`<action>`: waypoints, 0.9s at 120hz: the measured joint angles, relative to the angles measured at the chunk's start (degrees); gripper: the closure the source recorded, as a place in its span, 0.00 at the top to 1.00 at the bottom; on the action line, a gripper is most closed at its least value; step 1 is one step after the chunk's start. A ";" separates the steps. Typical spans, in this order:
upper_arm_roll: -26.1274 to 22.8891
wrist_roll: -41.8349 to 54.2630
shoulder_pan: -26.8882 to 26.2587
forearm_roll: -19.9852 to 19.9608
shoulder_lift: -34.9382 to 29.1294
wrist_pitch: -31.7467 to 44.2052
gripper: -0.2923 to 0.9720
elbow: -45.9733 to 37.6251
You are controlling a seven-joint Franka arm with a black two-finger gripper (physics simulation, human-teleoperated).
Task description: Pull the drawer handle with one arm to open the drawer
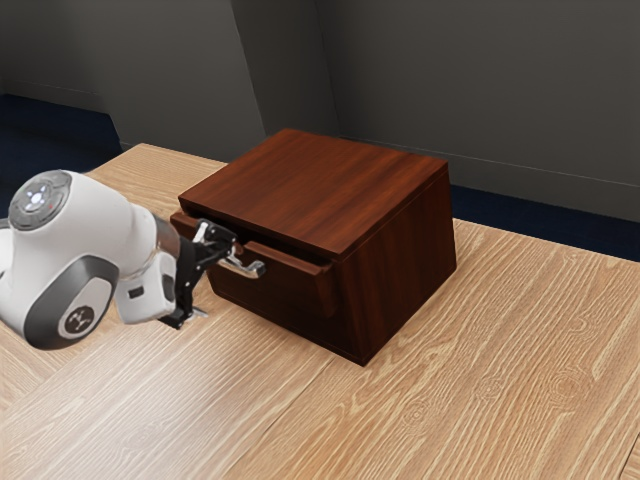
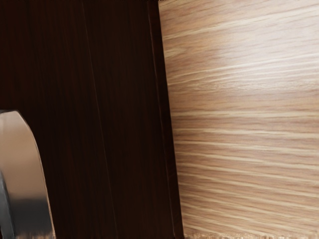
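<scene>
Hooked by its upper finger on the near end of the drawer handle (image 1: pixel 247 268), the black claw (image 1: pixel 222 250) sits at the exterior view's left. Its fingers are wide apart, the upper one at the silver bar and the lower one well below it. The white arm (image 1: pixel 70 260) behind it fills the left edge low over the table (image 1: pixel 480 380). The handle lies level, its long axis running along the drawer (image 1: pixel 285 285) front from the upper left down toward the right. The drawer faces the lower left, toward the arm, and juts slightly out of the dark wooden cabinet (image 1: pixel 320 190), with a shadowed gap under the top. Right of the cabinet and in front of it, bare wood spreads wide to the table's edges. In the wrist view the handle (image 2: pixel 22 174) is a blurred silver curve against the dark drawer front (image 2: pixel 89 119), which meets the table (image 2: pixel 244 124) along a straight edge.
</scene>
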 joint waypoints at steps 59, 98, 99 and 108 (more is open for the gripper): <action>-6.96 0.10 7.86 0.01 -10.12 -2.34 0.75 -8.36; -7.53 -0.41 9.79 -0.32 -16.02 -4.96 0.75 -12.03; -7.67 -0.43 9.94 -0.33 -16.13 -5.04 0.75 -12.12; -8.36 -0.59 10.84 -0.49 -17.18 -5.68 0.77 -13.08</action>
